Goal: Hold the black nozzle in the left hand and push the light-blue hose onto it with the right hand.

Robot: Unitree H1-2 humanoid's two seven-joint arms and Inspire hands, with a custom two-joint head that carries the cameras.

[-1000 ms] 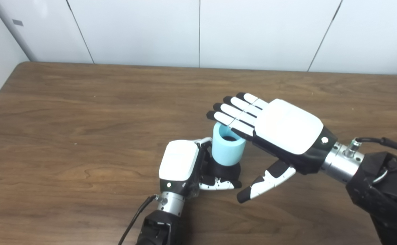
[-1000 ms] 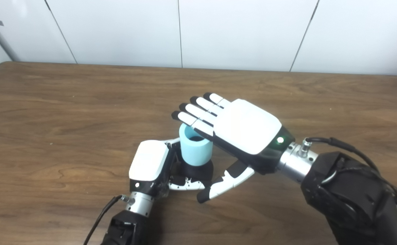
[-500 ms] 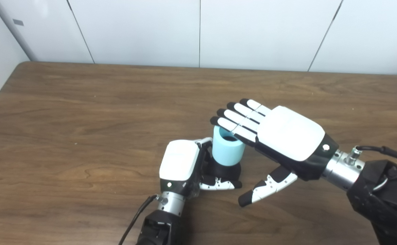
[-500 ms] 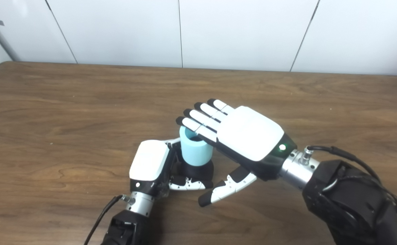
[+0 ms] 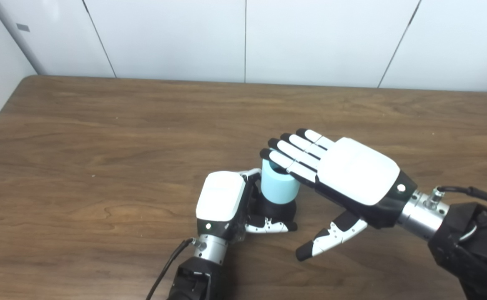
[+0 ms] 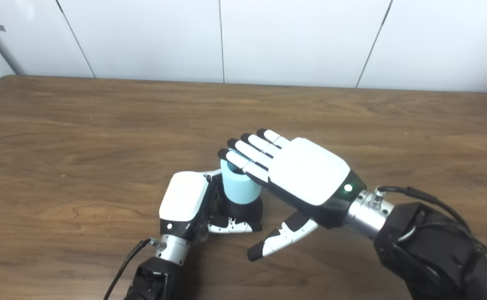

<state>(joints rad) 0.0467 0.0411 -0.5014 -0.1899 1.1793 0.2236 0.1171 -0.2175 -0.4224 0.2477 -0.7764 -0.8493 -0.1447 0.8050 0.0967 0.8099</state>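
Presently on the wooden table [image 5: 101, 133]: black nozzle [image 5: 277, 209], upright, gripped low by the left hand [image 5: 222, 200], fingers wrapped round its base; light-blue hose [image 5: 279, 187], a short cylinder seated upright on top of the nozzle; right hand [image 5: 343, 175], flat and holding nothing, fingers [image 5: 287, 152] straight and side by side, lying across the hose's top rim, thumb hanging apart below; white wall panels [image 5: 243, 37] behind the table's far edge.
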